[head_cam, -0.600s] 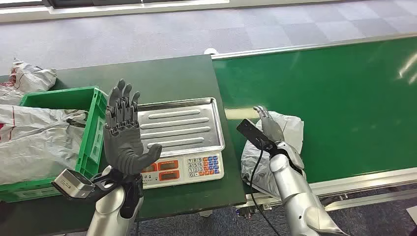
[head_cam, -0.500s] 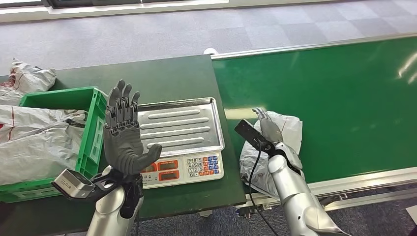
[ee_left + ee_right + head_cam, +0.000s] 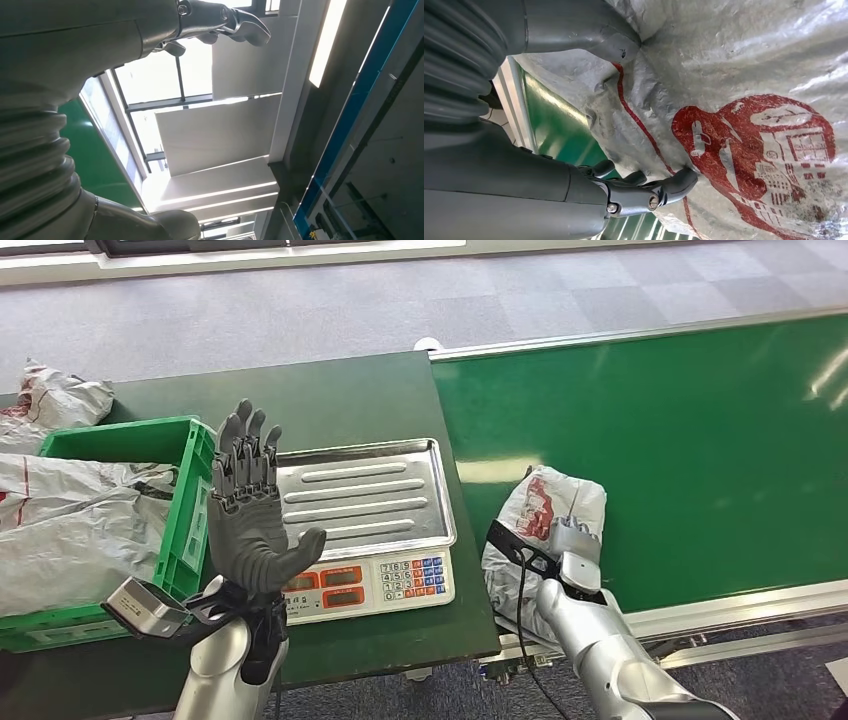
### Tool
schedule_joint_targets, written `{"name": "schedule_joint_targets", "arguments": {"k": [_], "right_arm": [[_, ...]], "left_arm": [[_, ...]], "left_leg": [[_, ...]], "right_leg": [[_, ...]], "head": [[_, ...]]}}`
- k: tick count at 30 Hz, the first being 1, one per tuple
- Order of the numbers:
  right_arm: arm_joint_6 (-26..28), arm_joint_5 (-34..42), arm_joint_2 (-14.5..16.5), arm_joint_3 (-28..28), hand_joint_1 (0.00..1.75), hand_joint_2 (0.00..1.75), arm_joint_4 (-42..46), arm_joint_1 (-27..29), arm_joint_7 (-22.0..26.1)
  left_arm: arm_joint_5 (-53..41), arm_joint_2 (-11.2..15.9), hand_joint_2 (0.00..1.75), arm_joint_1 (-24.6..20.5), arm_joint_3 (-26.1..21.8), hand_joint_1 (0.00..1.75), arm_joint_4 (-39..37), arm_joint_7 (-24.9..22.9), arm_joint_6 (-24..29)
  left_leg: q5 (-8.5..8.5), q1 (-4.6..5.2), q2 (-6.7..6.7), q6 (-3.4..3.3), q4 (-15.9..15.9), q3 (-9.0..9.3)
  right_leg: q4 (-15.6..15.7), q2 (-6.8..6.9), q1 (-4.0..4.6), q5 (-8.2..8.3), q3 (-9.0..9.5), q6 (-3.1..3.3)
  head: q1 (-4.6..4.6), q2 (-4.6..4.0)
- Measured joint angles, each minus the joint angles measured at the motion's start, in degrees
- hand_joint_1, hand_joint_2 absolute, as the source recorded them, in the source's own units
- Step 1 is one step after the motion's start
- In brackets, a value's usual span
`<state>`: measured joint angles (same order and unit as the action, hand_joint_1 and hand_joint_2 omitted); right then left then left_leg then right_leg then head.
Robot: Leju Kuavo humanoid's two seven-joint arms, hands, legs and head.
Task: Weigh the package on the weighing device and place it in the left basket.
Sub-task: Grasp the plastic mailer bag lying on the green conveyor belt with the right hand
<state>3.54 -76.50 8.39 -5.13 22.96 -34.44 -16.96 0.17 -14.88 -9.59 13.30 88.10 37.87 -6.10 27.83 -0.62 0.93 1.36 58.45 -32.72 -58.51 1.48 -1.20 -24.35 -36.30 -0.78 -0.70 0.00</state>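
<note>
Grey package (image 3: pixel 545 530) red printed logo, writing unreadable.

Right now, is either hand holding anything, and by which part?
The right hand only touches the grey package at its near edge on the belt, thumb and fingers open against the wrap. The left hand is raised, holding nothing.

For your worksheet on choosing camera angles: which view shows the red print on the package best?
The right wrist view: the package is close up, its red print sharp beside the right hand. The head view shows the package whole but the print small. The left wrist view faces the ceiling.
</note>
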Motion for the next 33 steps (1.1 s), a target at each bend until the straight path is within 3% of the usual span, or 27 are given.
{"name": "schedule_joint_targets", "arguments": {"k": [4,9,13,33], "right_arm": [[-0.28,-0.01,0.00,0.43,0.00,1.75,-0.67,-0.19,1.39],[-3.40,1.52,0.00,0.43,0.00,1.75,-1.39,-0.29,7.09],[-4.31,2.03,0.01,0.43,1.75,1.75,-1.80,-0.32,8.99],[-0.64,4.02,0.54,0.43,1.75,1.75,-2.13,-0.49,14.42]], "left_arm": [[0.00,0.01,1.75,0.49,-0.18,0.00,0.55,-0.01,0.15],[0.00,0.01,1.75,0.58,-0.19,0.00,0.84,-0.02,0.22],[0.00,0.00,1.75,0.57,-0.19,0.00,0.84,-0.10,0.22],[0.02,0.02,1.75,0.52,-0.20,0.00,0.51,-0.05,0.29]], "left_leg": [[0.00,0.00,0.00,0.00,0.00,0.00],[0.00,0.01,0.03,0.00,0.01,0.02],[0.00,0.00,0.04,0.00,0.01,0.04],[0.00,0.00,0.04,0.00,0.01,0.04]], "right_leg": [[0.00,0.00,0.00,0.00,0.01,0.00],[0.00,-0.02,-0.01,0.01,0.03,0.00],[0.00,-0.02,0.00,0.00,0.02,0.00],[0.00,-0.03,0.00,0.00,0.03,0.00]], "head": [[0.01,0.00],[0.01,0.00],[0.01,0.00],[0.01,0.00]]}}
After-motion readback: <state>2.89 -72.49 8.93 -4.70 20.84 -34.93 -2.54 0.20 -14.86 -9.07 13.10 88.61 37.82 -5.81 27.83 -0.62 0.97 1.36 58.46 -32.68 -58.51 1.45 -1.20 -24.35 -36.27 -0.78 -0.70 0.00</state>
